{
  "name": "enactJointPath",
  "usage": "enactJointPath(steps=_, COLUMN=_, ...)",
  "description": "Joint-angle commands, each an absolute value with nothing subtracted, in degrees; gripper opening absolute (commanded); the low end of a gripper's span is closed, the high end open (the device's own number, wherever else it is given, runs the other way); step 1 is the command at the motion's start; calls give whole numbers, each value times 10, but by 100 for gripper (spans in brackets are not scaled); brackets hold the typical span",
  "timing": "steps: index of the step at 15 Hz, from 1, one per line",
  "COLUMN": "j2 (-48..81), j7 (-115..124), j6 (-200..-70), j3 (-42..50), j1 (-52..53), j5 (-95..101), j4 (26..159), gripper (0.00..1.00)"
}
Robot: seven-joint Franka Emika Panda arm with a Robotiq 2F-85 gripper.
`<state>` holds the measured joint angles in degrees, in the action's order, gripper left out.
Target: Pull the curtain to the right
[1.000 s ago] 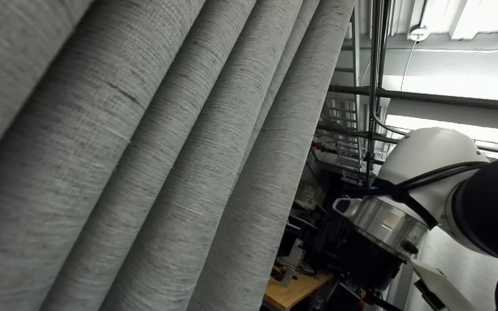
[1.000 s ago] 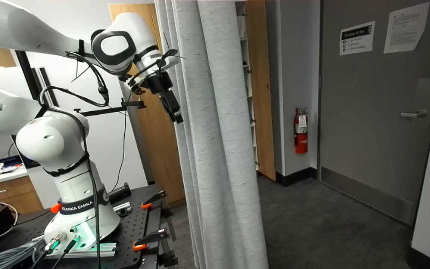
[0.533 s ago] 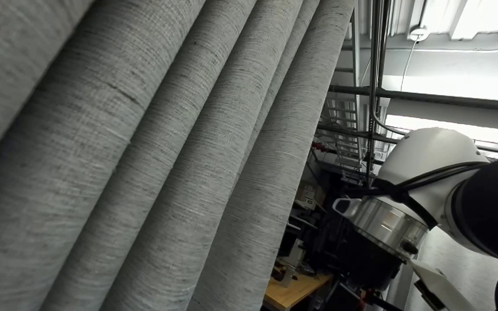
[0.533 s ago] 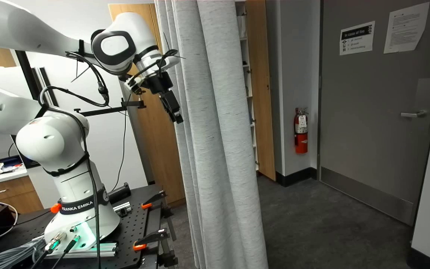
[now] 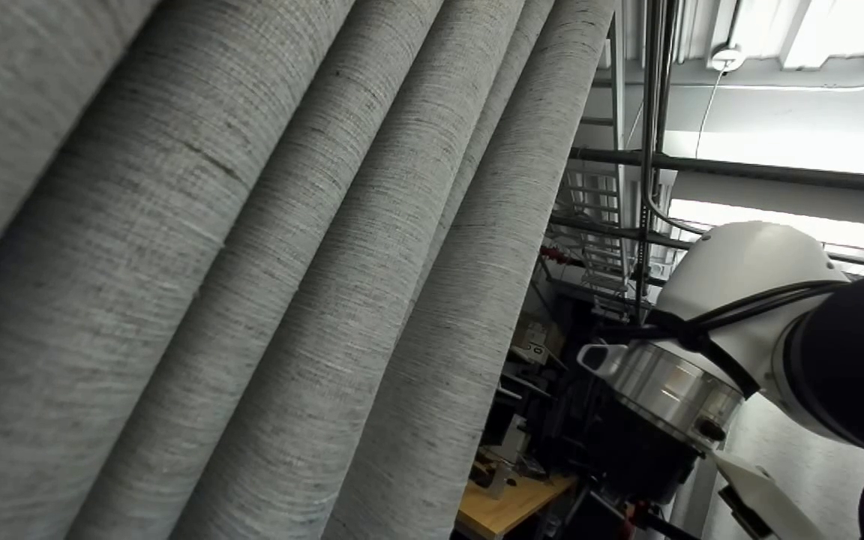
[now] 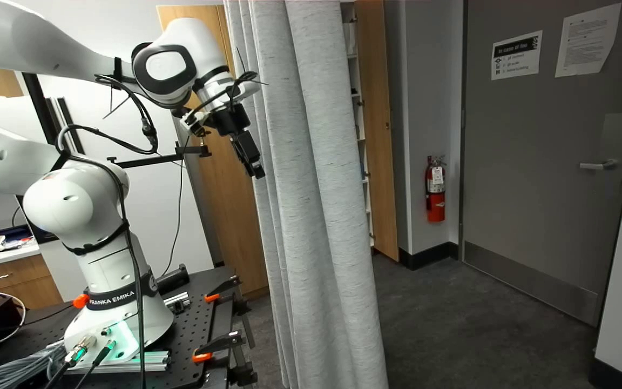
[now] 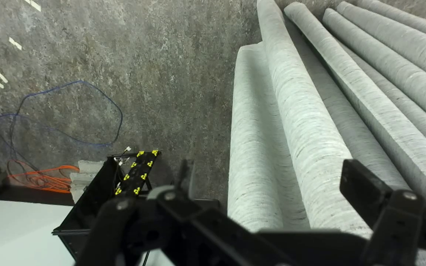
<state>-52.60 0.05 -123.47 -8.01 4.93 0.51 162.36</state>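
Observation:
The curtain is a large heather-grey woven drape with deep folds. It hangs at the middle in an exterior view (image 6: 316, 189) and fills the left half in an exterior view (image 5: 267, 270). In the wrist view the curtain (image 7: 309, 111) runs down the right side to the floor. My gripper (image 6: 256, 170) points downward at the curtain's left edge. In the wrist view my gripper (image 7: 272, 181) is open, its fingers wide apart. The curtain's near edge and front folds show between the fingers, with no grip on them. I cannot tell if they touch.
A wooden cabinet (image 6: 219, 216) stands behind the arm. A black mounting table (image 6: 197, 308) with clamps holds the base. A fire extinguisher (image 6: 435, 189) and a door (image 6: 538, 189) are at the right. A black box frame (image 7: 98, 199) and cables (image 7: 43, 179) lie on the floor.

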Motion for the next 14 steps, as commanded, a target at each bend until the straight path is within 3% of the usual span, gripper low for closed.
enactJointPath(steps=1, j2=-525, j7=5, j6=-1233, j3=-74, j1=55, j5=11, j4=1622, gripper=100)
enactJointPath(steps=14, j2=-482, j7=22, j6=-1403, j3=-92, j1=30, j5=41, j4=1589, gripper=100)
